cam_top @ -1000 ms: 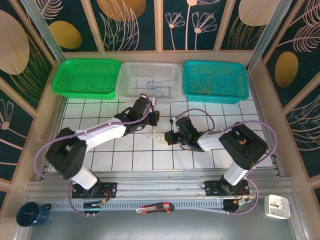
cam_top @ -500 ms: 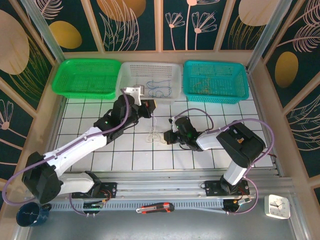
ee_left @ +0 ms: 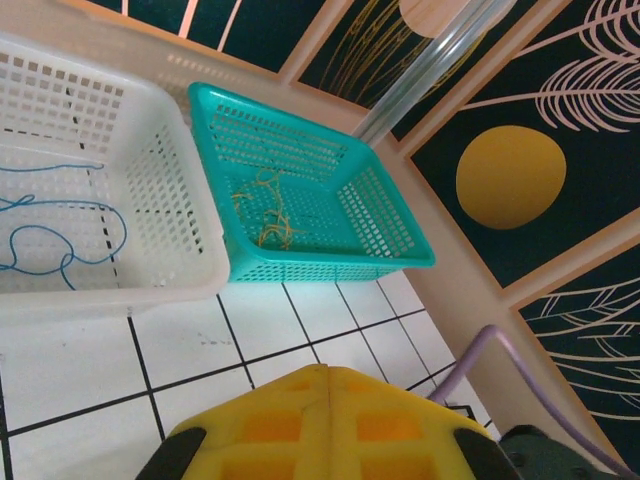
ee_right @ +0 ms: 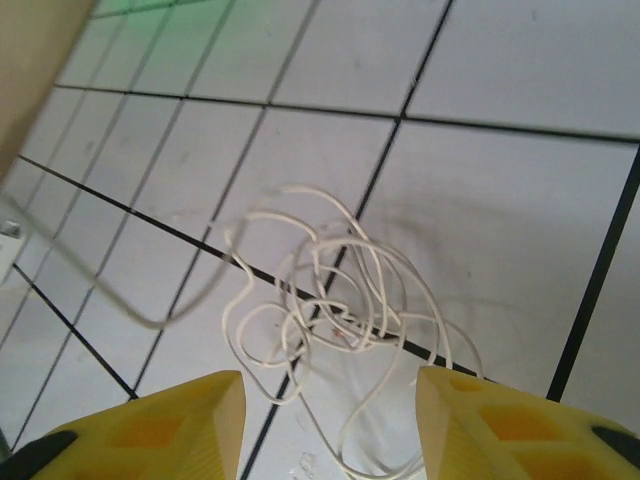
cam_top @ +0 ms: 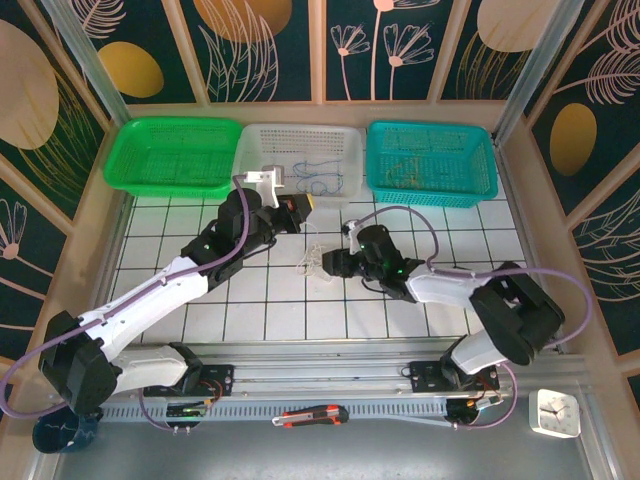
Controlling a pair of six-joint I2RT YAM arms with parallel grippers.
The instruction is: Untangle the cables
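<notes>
Tiled tabletop (cam_top: 250, 300): right arm (cam_top: 440, 285) stretches low, end effector (ee_right: 330, 392) parted over white cables (ee_right: 338, 262).

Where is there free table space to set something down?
Bare tiles in front of the green basket, left of the left arm, and in front of the teal basket. Crowded mid-table: left gripper and right gripper at the white cable tangle.

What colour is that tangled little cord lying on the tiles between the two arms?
White; the cord shows best in the right wrist view.

Dark teal walls (cam_top: 450, 40) all round, gold discs (cam_top: 572, 135) and pale leaves (cam_top: 400, 40). White gridded worktop (cam_top: 270, 320) below, evenly lit.
</notes>
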